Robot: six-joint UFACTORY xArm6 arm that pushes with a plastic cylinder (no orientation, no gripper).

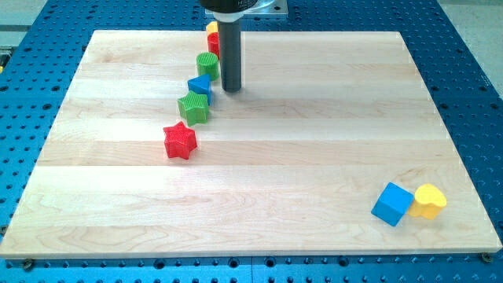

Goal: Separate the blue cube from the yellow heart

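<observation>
The blue cube sits near the view's bottom right corner of the wooden board. The yellow heart lies just to its right, touching it. My tip is far away, near the view's top centre, just right of a line of other blocks. The rod rises from there to the top edge.
A line of blocks runs down from the view's top: a yellow block, a red block, a green block, a blue triangle-like block, a green star and a red star.
</observation>
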